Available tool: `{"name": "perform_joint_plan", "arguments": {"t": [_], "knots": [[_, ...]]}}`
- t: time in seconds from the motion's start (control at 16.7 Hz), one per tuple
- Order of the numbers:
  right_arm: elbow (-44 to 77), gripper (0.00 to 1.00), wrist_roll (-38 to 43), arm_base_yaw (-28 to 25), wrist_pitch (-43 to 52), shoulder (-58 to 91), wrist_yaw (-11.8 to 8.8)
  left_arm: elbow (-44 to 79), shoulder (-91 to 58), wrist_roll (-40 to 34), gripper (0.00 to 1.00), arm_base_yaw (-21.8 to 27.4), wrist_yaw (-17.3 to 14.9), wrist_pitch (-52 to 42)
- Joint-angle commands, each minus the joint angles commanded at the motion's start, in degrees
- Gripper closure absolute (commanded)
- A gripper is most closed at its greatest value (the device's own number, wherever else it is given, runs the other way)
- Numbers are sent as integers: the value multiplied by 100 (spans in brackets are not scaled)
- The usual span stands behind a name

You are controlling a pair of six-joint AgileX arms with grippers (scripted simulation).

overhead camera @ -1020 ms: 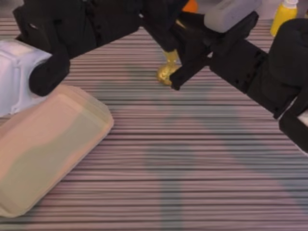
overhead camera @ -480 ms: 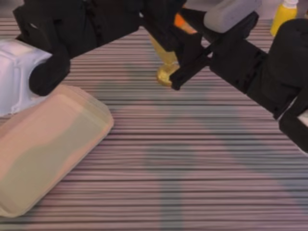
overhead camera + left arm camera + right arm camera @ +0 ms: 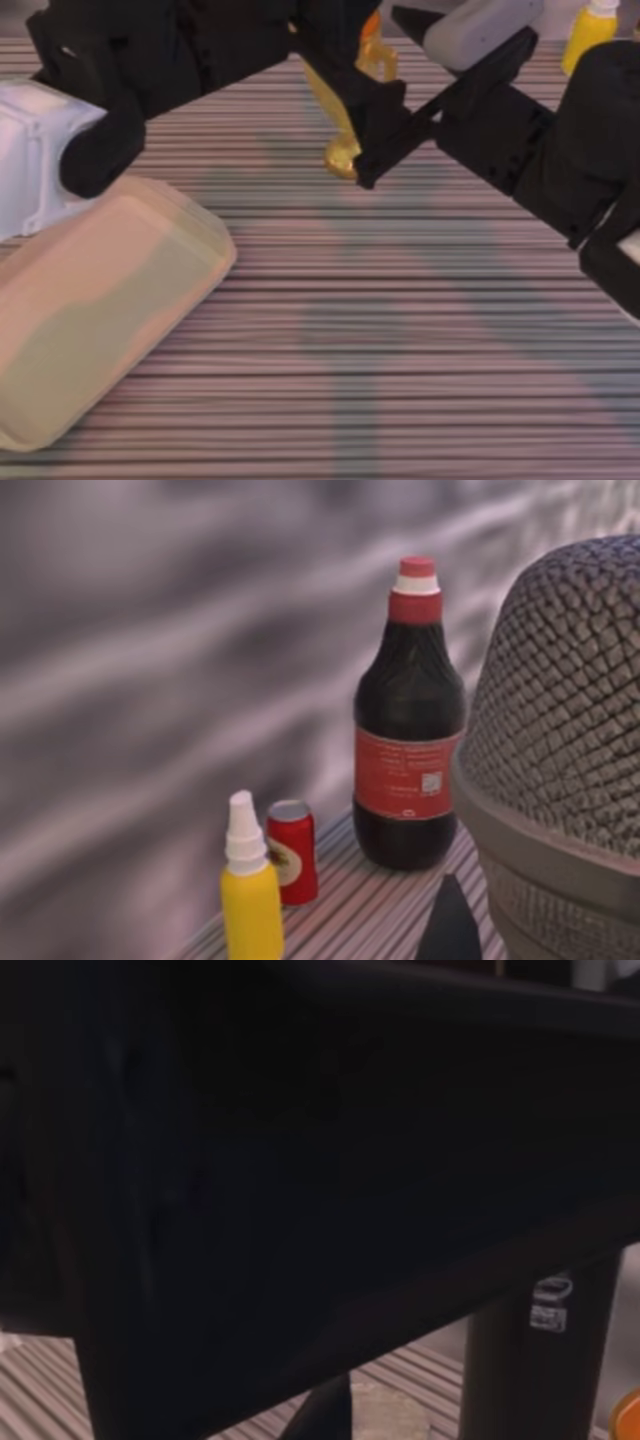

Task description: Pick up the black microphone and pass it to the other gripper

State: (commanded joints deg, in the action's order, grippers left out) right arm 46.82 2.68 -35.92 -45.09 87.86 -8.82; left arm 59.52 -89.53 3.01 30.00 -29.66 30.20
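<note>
A table [image 3: 400, 330] with a top of fine horizontal stripes, brown and pale pink, fills the top view. Soft grey shadows cross it, the broadest running down the middle and toward the right. Behind the table's far edge (seen from the left wrist) lies a blurred backdrop [image 3: 150, 630] of streaked grey and mauve, with no clear wall or window

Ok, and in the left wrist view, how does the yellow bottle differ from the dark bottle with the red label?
Colour: the yellow bottle is plain yellow, while the dark bottle is near-black with a red label. Top: the yellow bottle ends in a slim white nozzle, the dark bottle in a red cap. Build: the yellow bottle looks slimmer and shorter than the dark bottle. Both stand upright on the striped table, near the red can.
</note>
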Motion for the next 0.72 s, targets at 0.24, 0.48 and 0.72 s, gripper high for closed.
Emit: {"name": "perform_joint_plan", "arguments": {"t": [0.24, 0.48, 0.72], "knots": [[-47, 0, -31, 33, 3, 53, 41, 48, 39, 33, 100, -3, 48, -13], [-443, 0, -30, 108, 77, -382, -19, -81, 157, 24, 100, -250, -182, -33], [-1228, 0, -20, 204, 207, -1346, -176, -306, 413, 19, 100, -767, -612, -42]]}}
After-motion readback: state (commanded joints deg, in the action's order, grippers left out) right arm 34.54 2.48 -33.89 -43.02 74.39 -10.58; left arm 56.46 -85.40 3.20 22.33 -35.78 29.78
